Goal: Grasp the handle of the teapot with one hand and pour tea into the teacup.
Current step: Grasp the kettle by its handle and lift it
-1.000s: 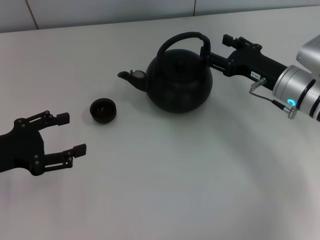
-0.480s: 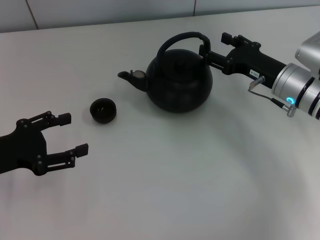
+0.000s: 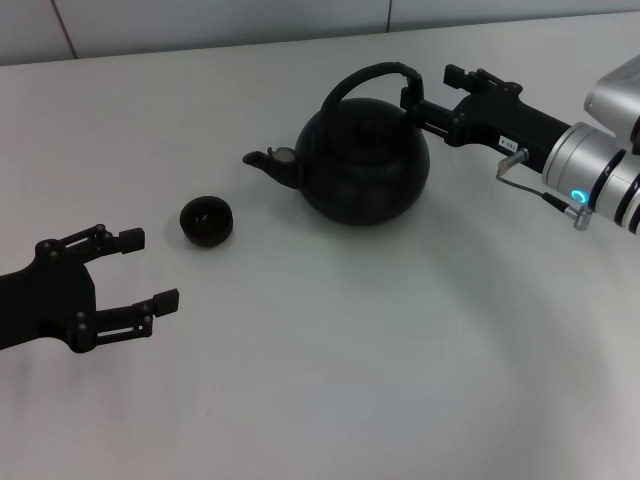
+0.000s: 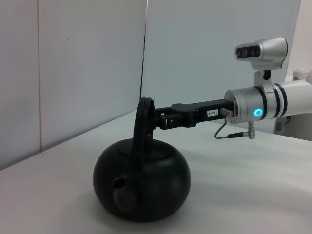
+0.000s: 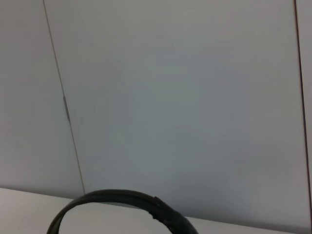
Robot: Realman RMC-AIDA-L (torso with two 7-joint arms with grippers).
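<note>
The matte black teapot (image 3: 365, 165) stands at the table's far middle, its spout (image 3: 262, 160) pointing toward my left side. My right gripper (image 3: 409, 100), on the silver arm with the blue-green light, is open at the right end of the arched handle (image 3: 365, 74). The left wrist view shows the teapot (image 4: 141, 180) spout-on, with the right gripper (image 4: 159, 121) at the handle. An arc of the handle (image 5: 122, 199) crosses the right wrist view. The small dark teacup (image 3: 206, 220) sits left of the spout, apart from it. No tea shows. My all-black left gripper (image 3: 152, 268) rests open near the cup's front left.
The white table (image 3: 330, 360) spreads wide in front of the teapot and cup. A pale panelled wall (image 3: 200, 20) runs along the table's far edge. The right arm's camera housing (image 4: 261, 51) shows above the arm.
The teapot has shifted a little to the right with the right gripper, its spout moving away from the cup. The left gripper has barely moved.
</note>
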